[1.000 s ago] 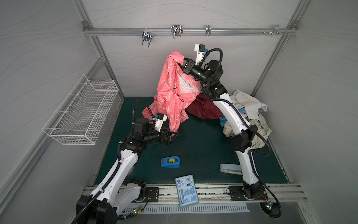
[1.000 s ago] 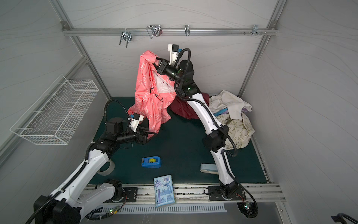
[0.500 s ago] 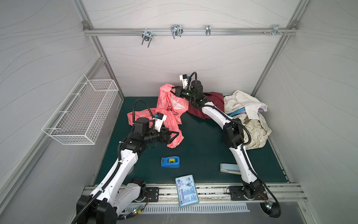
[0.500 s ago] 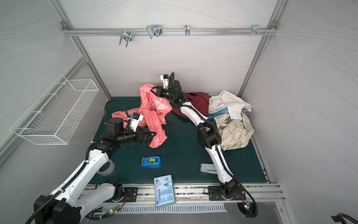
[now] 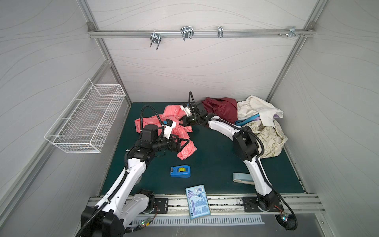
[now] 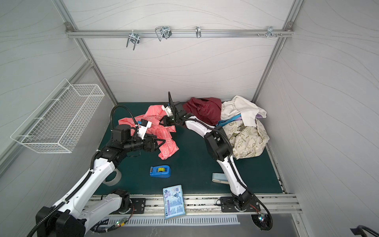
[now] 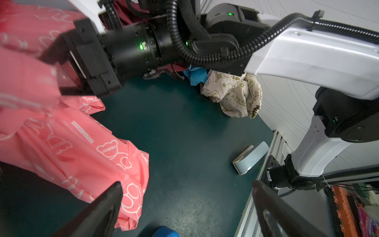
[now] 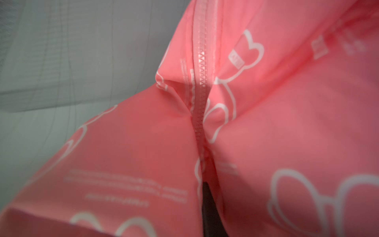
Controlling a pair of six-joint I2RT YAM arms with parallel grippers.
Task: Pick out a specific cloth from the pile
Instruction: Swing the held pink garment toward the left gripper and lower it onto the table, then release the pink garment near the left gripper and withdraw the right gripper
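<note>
Coral-pink cloth point(image 5: 185, 151) w/ white outline bears & lettering is lying crumpled on the dark green mat point(image 5: 215, 164), just behind the blue tape dispenser point(image 5: 180, 171), i.e. on its back-wall side, clear of it. In both top views the cloth point(image 6: 169, 146) is spreading from there toward the back wall.

The right gripper point(image 5: 181, 122) is reaching in low behind the dispenser, jaws closed & pinching the cloth's far part. In the right wrist view, pink fabric point(image 8: 266, 123) w/ a zip seam is filling the frame & bunching into the closed fingers point(image 8: 207, 205).

The left gripper point(image 5: 184, 144) is hovering directly behind the dispenser, jaws spread wide w/ nothing btw them. In the left wrist view, one finger point(image 7: 110, 197) is sitting just beside the cloth's edge point(image 7: 67, 143); contact can't be told.

The pile point(image 5: 264, 127), cream w/ olive print, white, blue & lilac, is sitting well apart from the dispenser, behind it & to its right in both top views. A maroon cloth point(image 5: 223, 108) is lying at the pile's dispenser-ward edge, near the back wall.
</note>
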